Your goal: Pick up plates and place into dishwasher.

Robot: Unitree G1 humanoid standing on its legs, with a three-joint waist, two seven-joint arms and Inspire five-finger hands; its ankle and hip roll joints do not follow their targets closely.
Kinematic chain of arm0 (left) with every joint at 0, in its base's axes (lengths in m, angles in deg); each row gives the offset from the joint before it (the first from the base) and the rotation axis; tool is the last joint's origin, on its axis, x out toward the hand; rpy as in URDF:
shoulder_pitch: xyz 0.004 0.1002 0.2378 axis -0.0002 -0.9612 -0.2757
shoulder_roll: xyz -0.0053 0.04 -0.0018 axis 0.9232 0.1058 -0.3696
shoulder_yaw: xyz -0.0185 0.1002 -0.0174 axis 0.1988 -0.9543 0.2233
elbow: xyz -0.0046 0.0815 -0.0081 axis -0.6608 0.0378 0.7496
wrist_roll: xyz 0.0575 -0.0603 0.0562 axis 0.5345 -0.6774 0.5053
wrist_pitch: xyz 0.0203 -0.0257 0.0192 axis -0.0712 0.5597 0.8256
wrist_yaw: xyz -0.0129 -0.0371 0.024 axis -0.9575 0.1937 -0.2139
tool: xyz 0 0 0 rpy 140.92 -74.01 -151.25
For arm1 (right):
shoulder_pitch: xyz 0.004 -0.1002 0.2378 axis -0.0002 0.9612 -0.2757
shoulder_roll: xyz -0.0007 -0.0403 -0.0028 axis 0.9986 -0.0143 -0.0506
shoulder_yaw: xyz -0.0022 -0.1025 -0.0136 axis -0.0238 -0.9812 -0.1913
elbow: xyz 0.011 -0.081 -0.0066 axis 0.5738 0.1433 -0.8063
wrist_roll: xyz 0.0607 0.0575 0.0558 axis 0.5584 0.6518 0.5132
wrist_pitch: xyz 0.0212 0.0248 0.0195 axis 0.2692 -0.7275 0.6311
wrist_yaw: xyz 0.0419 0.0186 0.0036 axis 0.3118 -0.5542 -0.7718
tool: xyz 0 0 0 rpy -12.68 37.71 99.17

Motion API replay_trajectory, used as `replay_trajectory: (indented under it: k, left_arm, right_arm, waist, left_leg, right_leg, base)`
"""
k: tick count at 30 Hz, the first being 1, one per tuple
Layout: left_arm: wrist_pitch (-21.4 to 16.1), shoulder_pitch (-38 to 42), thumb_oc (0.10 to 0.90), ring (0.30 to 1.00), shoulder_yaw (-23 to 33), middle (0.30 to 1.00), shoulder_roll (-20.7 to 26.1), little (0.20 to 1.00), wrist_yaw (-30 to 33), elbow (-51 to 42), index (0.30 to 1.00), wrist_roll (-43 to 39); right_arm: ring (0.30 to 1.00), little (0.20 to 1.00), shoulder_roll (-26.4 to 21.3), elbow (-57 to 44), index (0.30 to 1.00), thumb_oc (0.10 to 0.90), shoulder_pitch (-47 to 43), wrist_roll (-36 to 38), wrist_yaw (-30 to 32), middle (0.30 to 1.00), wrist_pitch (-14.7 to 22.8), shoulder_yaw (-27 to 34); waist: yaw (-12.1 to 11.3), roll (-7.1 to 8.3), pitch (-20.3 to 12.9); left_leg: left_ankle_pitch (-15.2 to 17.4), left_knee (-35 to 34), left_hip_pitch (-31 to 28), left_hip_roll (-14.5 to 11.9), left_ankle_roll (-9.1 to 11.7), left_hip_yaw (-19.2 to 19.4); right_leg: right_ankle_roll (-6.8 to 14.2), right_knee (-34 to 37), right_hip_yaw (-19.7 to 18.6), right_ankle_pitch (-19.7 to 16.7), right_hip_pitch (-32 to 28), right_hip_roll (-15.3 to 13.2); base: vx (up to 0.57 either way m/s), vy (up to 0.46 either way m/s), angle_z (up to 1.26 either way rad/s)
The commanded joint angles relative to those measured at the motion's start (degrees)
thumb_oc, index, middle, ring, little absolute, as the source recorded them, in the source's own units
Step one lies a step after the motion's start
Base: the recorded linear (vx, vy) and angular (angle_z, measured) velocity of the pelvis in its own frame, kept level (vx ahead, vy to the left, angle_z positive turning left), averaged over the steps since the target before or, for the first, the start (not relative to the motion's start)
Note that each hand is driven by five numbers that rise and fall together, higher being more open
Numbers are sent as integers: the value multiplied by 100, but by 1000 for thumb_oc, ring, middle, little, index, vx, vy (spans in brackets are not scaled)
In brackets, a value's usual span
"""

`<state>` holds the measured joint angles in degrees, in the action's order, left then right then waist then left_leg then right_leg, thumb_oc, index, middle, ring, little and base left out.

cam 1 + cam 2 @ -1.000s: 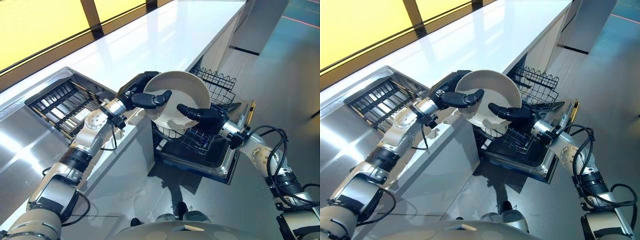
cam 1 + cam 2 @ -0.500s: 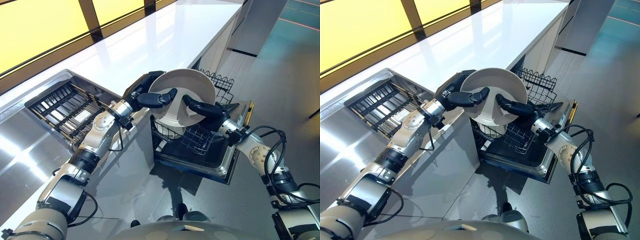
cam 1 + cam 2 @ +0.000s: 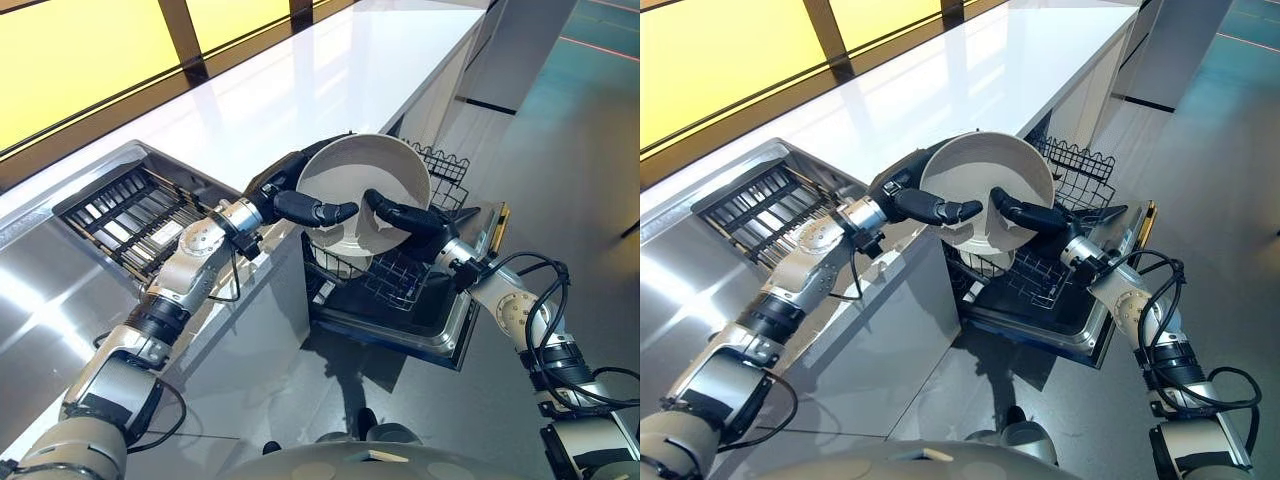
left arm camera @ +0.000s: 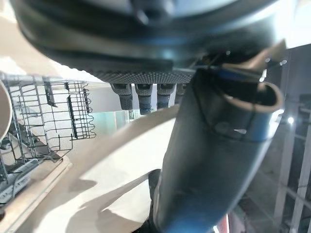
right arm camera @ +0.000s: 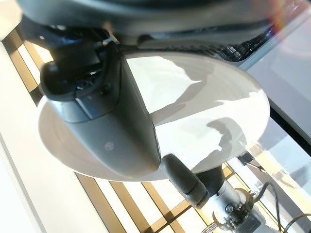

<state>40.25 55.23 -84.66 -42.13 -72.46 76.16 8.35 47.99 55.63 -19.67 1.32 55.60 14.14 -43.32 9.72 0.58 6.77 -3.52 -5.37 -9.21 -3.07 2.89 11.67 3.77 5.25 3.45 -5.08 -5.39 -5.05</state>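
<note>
Cream plate (image 3: 362, 190) is pinched by right hand as left hand (image 3: 300, 205) opens (thumbs inside); uneven release could drop it onto the dishwasher rack (image 3: 400, 275).

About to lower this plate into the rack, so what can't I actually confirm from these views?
- Rack slots under the plate: in both eye views the plate covers most of the dishwasher rack, so the target slot is hidden.
- Left hand fingers: behind the plate in the eye views; the left wrist view shows just their tips past the rim.
- Right hand fingers: behind the plate, so their hold is unconfirmed.
- Rack contents: too small and wire-cluttered to identify.
</note>
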Motion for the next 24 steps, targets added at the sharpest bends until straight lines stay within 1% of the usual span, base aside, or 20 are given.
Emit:
replay_trajectory:
  k: [1, 3, 5, 6, 7, 9, 11, 13, 14, 16, 18, 20, 21, 23, 24]
  left_arm:
    - [-573, 447, 800, 900, 830, 900, 593, 900, 389, 73, 900, -23]
    - [-829, 44, 800, 900, 1268, 900, 890, 900, 622, -82, 900, 373]
    - [-1063, -298, 800, 900, 1669, 900, 1227, 900, 934, -105, 900, 964]
    - [-1118, -441, 800, 900, 1841, 900, 1378, 900, 1058, -126, 900, 1085]
    - [-1127, -598, 800, 900, 2035, 900, 1524, 900, 1311, -151, 900, 1236]
    - [-1317, -797, 800, 900, 2350, 900, 1714, 900, 1634, -87, 900, 1494]
    - [-1397, -966, 800, 900, 2635, 900, 1821, 900, 2265, -61, 900, 2066]
    - [-1367, -1107, 800, 900, 2867, 900, 1948, 900, 2826, 23, 900, 2493]
    - [-1466, -1163, 800, 900, 2937, 900, 2012, 900, 3082, 95, 900, 2753]
    - [-1501, -1290, 800, 900, 3079, 900, 2070, 900, 3459, 84, 900, 2971]
    - [-1553, -1418, 800, 900, 3182, 900, 2043, 900, 3650, -33, 900, 3103]
    - [-1563, -1567, 800, 900, 3257, 900, 1938, 900, 3621, -210, 900, 3064]
    - [-1555, -1615, 800, 900, 3269, 900, 1898, 900, 3576, -280, 900, 3020]
    - [-1410, -1794, 800, 900, 3330, 900, 1701, 900, 3301, -613, 900, 2685]
    - [-1318, -1869, 800, 900, 3344, 900, 1609, 900, 3213, -779, 900, 2584]
  right_arm:
    - [300, 200, -31, -704, 300, 100, -166, 95, -649, 300, 521, 475]
    - [300, 200, -207, -719, 300, 100, 138, -90, -604, 300, 655, 750]
    - [300, 200, -379, -721, 300, 100, 424, -255, -551, 300, 826, 1037]
    - [300, 200, -474, -740, 300, 100, 549, -378, -499, 300, 932, 1178]
    - [300, 200, -564, -745, 300, 100, 695, -498, -431, 300, 1034, 1339]
    - [300, 200, -654, -675, 300, 100, 888, -540, -421, 300, 1128, 1568]
    - [300, 200, -669, -598, 300, 100, 993, -732, -369, 300, 1194, 1750]
    - [300, 200, -731, -530, 300, 100, 1013, -802, -265, 300, 1216, 1822]
    - [300, 200, -754, -510, 300, 100, 1018, -888, -203, 300, 1245, 1820]
    - [300, 200, -792, -551, 300, 100, 1058, -987, -70, 300, 1270, 1822]
    - [300, 200, -767, -547, 300, 100, 1102, -1190, 102, 300, 1405, 1837]
    - [300, 200, -726, -510, 300, 100, 1134, -1548, 417, 300, 1667, 1866]
    - [300, 200, -719, -494, 300, 100, 1141, -1699, 549, 300, 1740, 1878]
    - [300, 200, -763, -472, 300, 100, 1169, -2488, 998, 300, 2166, 1930]
    - [300, 200, -793, -476, 300, 100, 1163, -2726, 1180, 300, 2281, 1933]
  waist:
    - [-96, -54, -460]
    - [-140, -62, -450]
    - [-174, -70, -439]
    - [-184, -72, -438]
    - [-194, -71, -440]
    - [-215, -74, -439]
    - [-238, -68, -433]
    - [-284, -64, -424]
    - [-298, -59, -424]
    - [-318, -40, -409]
    - [-339, -29, -408]
    - [-367, -12, -408]
    - [-379, -15, -417]
    - [-400, 8, -398]
    - [-413, 10, -390]
  left_leg:
    - [409, 37, -46, 237, -114, -30]
    - [402, 37, -28, 239, -112, -74]
    - [391, 37, -14, 238, -107, -103]
    - [391, 37, -4, 242, -106, -129]
    - [385, 37, 7, 244, -104, -147]
    - [374, 37, 32, 245, -100, -177]
    - [363, 37, 45, 254, -99, -213]
    - [356, 37, 62, 267, -100, -265]
    - [345, 37, 79, 272, -99, -283]
    - [277, 37, 123, 282, -105, -304]
    - [280, 37, 130, 290, -111, -336]
    - [282, 37, 134, 299, -111, -372]
    - [345, 37, 110, 300, -109, -397]
    - [292, 37, 139, 319, -122, -427]
    - [294, 37, 140, 323, -125, -445]
  right_leg:
    - [222, -25, 184, 86, -64, 225]
    - [219, -25, 200, 94, -60, 218]
    - [215, -25, 227, 102, -61, 214]
    - [217, -25, 237, 111, -63, 214]
    - [217, -25, 248, 115, -62, 214]
    - [222, -25, 281, 115, -55, 213]
    - [218, -25, 308, 114, -58, 212]
    - [206, -25, 348, 125, -65, 213]
    - [202, -25, 365, 126, -57, 212]
    - [179, -25, 398, 88, -34, 207]
    - [171, -25, 417, 103, -44, 210]
    - [168, -25, 433, 111, -58, 211]
    - [177, -25, 431, 168, -87, 216]
    - [161, -25, 431, 117, -65, 216]
    - [159, -25, 426, 119, -68, 218]
  base:
    - [10, 2, 5]
    - [12, 5, 7]
    - [7, 4, 2]
    - [0, 0, 0]
    - [0, 0, 0]
    - [0, 0, 0]
    - [3, -1, 2]
    - [2, -5, 5]
    - [-37, -11, 5]
    - [-36, -13, 8]
    - [12, -16, 11]
    - [43, -19, 6]
    - [28, -19, 6]
    - [14, -9, 2]
    - [0, 0, 0]
